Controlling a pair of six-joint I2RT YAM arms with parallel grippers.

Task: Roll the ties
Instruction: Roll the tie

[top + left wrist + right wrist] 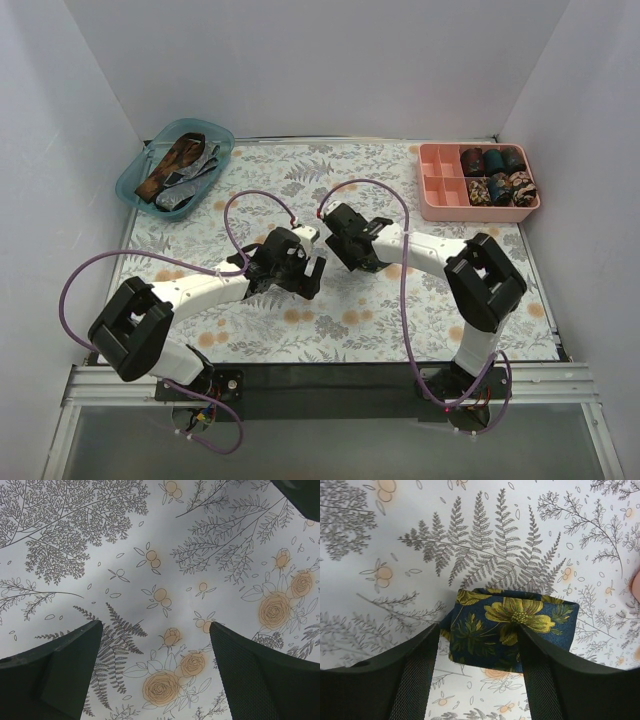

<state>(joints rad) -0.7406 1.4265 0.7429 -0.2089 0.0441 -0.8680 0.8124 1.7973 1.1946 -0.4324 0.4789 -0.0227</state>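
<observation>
Right gripper (479,637) opens over the rolled navy tie (515,615). Left gripper (155,630) hangs released, empty.

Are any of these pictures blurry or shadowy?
Left wrist view: the tablecloth print is sharp, with faint grey shadow patches; the black fingers look soft-edged. Right wrist view: the rolled tie is crisp, the fingers dark. Top view: soft, even light, no glare.

I see plain white walls (330,60) on three sides of a floral-printed tablecloth (365,330), lit softly and evenly, with a black strip (330,382) along its near edge.
</observation>
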